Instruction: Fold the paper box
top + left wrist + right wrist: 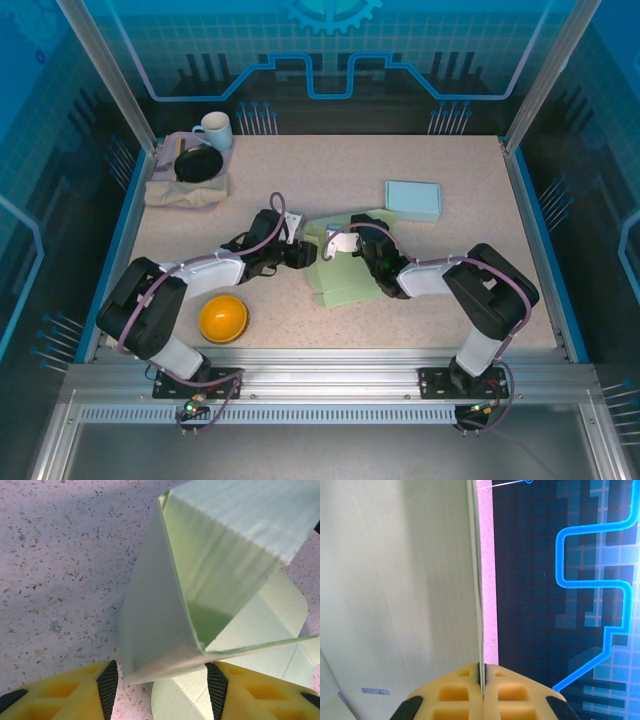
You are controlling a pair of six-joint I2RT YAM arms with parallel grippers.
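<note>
You're seeing paper box [345, 278] sitting mid-table [460, 190], between both arms, part-folded. Flat sheet's long axis is running roughly far-to-near. Raised panels [200, 570] are forming an open pocket facing left wrist camera. Left gripper [162, 680] is standing half spread, straddling folded corner, pads [107, 682] not yet closed on it. Right gripper [481, 672] is pressing together, pinching thin upright panel edge [477, 605].

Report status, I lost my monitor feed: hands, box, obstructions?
Left hand straddles raised corner of paper box. Right hand pinches one flap edge. Yellow bowl sits apart, near side.
</note>
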